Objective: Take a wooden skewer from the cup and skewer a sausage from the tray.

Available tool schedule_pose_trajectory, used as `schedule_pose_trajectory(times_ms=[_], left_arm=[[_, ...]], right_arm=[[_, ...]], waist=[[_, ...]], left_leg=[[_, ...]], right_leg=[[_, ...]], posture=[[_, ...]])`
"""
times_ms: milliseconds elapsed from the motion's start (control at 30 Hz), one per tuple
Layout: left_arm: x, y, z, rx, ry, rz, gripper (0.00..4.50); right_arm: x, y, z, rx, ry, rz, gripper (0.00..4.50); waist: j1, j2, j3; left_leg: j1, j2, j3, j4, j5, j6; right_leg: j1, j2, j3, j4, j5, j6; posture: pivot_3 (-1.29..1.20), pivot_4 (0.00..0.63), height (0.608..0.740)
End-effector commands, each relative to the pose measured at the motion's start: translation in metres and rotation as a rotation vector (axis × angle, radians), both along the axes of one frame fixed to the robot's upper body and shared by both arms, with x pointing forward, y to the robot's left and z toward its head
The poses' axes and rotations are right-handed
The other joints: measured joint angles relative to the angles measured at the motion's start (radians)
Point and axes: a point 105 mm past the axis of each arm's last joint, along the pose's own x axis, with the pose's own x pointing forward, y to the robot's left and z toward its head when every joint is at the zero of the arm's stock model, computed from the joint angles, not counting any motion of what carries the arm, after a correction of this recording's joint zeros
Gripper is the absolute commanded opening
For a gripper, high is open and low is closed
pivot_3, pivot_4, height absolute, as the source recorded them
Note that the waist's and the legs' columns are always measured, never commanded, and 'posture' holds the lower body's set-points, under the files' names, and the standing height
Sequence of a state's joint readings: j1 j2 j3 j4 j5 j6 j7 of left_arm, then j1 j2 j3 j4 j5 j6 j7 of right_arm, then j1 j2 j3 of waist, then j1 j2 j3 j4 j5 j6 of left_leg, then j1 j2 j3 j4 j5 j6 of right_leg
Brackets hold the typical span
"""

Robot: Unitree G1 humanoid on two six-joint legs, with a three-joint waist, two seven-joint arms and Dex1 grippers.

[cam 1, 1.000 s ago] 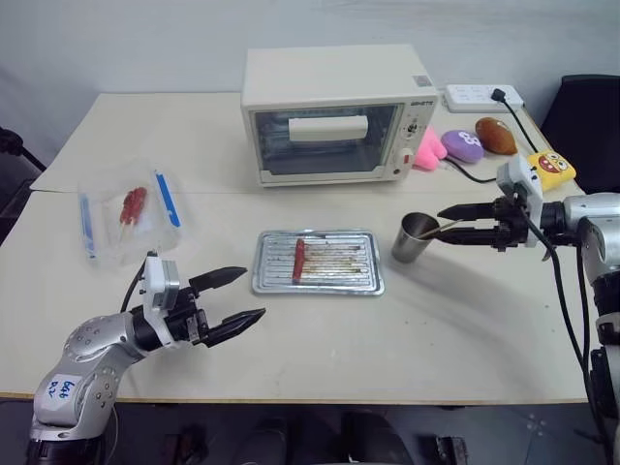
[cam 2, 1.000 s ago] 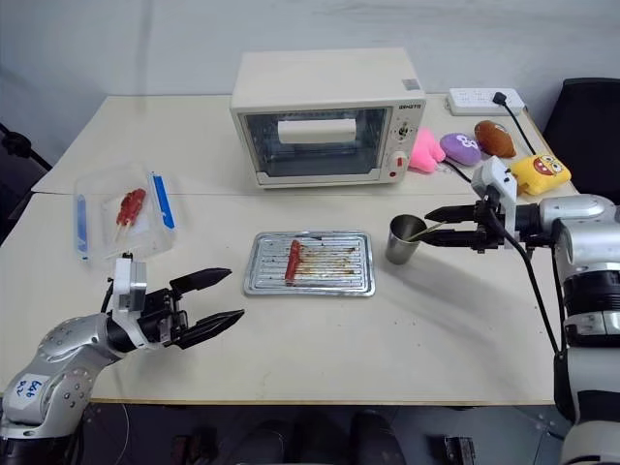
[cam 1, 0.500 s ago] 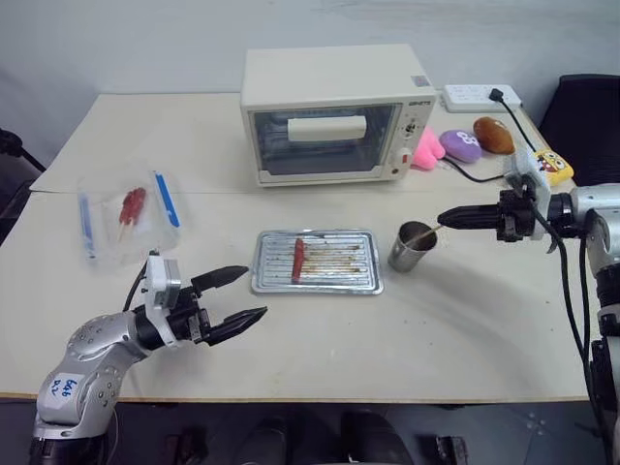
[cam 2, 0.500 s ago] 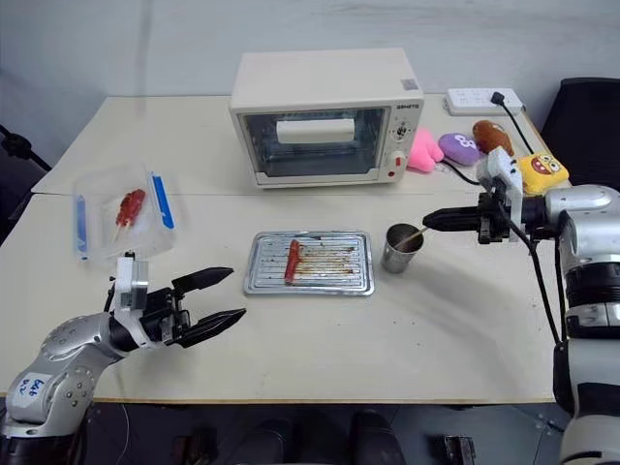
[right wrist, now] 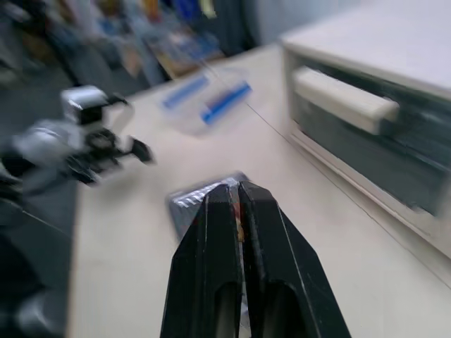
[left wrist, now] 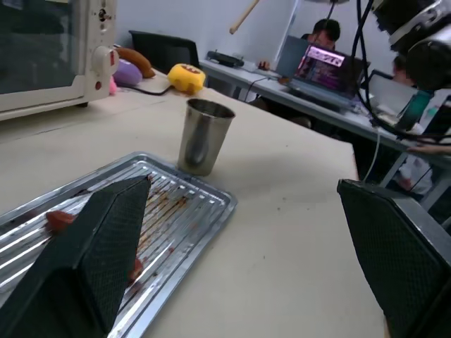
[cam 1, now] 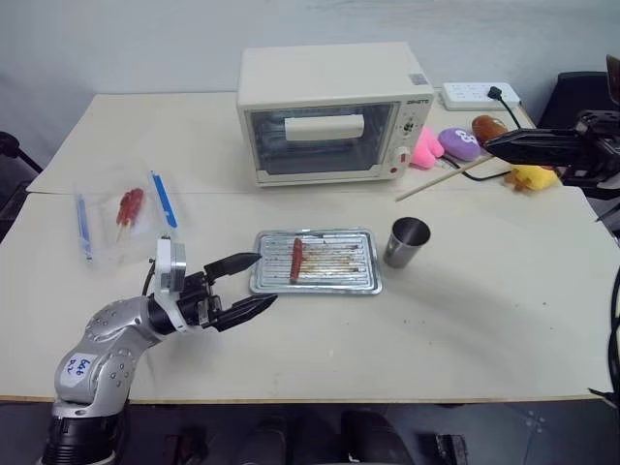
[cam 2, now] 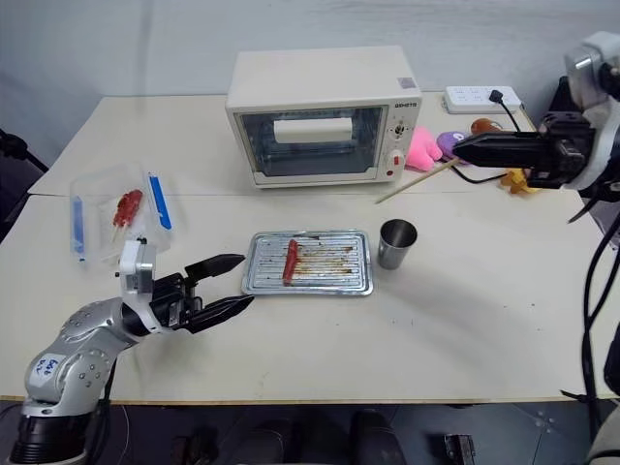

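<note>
Dangling from the pinched-shut right gripper (cam 2: 463,149), the wooden skewer (cam 2: 415,180) hangs high above the table, gripped at its very end, so it could slip or swing wide. On the tray lies the sausage (cam 2: 289,260); the left gripper (cam 2: 231,284), jaws spread and empty, waits beside it.

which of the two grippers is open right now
The left gripper, beside the tray: its two black fingers are spread well apart. The right gripper, raised by the oven, has its fingers pressed together on the wooden skewer.
</note>
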State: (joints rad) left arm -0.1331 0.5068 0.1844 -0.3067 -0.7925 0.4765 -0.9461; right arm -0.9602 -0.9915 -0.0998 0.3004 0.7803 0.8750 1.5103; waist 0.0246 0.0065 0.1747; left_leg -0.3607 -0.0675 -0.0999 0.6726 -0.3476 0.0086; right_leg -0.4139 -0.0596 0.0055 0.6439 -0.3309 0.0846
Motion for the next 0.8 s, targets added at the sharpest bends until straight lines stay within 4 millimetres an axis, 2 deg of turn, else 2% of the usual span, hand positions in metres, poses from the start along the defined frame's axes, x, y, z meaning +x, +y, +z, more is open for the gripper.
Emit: schedule_pose_trajectory(times_ms=[33,133,233,367,467,633,800], left_arm=[[-0.003,-0.021,0.026,-0.084,-0.059,-0.066,4.5],[-0.004,-0.031,0.034,-0.102,-0.069,-0.108,4.5],[-0.005,-0.037,0.041,-0.124,-0.079,-0.135,4.5],[-0.005,-0.043,0.046,-0.131,-0.085,-0.171,4.5],[-0.005,-0.046,0.046,-0.137,-0.086,-0.183,4.5],[-0.007,-0.05,0.047,-0.142,-0.086,-0.199,3.64],[-0.009,-0.051,0.047,-0.144,-0.088,-0.204,2.35]], right_arm=[[-0.014,0.035,-0.009,0.096,-0.031,0.109,0.05],[-0.02,0.052,-0.022,0.157,0.01,0.144,0.05],[-0.025,0.063,-0.033,0.17,0.026,0.164,0.05],[-0.03,0.081,-0.039,0.228,0.056,0.2,0.05],[-0.033,0.085,-0.042,0.23,0.073,0.213,0.05],[-0.034,0.09,-0.045,0.239,0.082,0.22,0.0],[-0.033,0.093,-0.047,0.239,0.081,0.215,0.0]], waist=[[0.001,-0.001,0.001],[0.003,-0.001,0.0],[0.005,-0.001,0.001],[0.001,-0.003,0.0],[-0.001,-0.003,0.0],[-0.001,-0.003,0.0],[-0.001,-0.003,0.0]], left_leg=[[-0.001,0.0,0.0,0.002,0.0,0.0],[-0.009,-0.001,-0.001,0.01,0.0,0.0],[-0.012,-0.003,-0.001,0.011,0.0,0.0],[-0.012,-0.003,0.0,0.011,0.0,0.0],[-0.012,-0.003,0.0,0.011,0.0,0.0],[-0.012,-0.003,0.0,0.011,0.0,0.0],[-0.012,-0.003,0.0,0.011,0.0,0.0]], right_leg=[[0.0,0.0,0.0,0.001,0.0,0.0],[-0.006,0.0,0.0,0.005,0.001,0.001],[-0.01,-0.002,0.0,0.008,0.001,0.001],[-0.01,-0.002,0.0,0.009,0.001,0.001],[-0.011,-0.002,0.001,0.01,0.001,0.001],[-0.011,-0.002,0.001,0.01,0.001,0.001],[-0.011,-0.002,0.001,0.01,0.001,0.001]], posture=[[0.0,0.15,0.74],[0.0,0.15,0.74],[0.0,0.15,0.74],[0.0,0.15,0.74],[0.0,0.15,0.74],[0.0,0.15,0.74],[0.0,0.15,0.74]])
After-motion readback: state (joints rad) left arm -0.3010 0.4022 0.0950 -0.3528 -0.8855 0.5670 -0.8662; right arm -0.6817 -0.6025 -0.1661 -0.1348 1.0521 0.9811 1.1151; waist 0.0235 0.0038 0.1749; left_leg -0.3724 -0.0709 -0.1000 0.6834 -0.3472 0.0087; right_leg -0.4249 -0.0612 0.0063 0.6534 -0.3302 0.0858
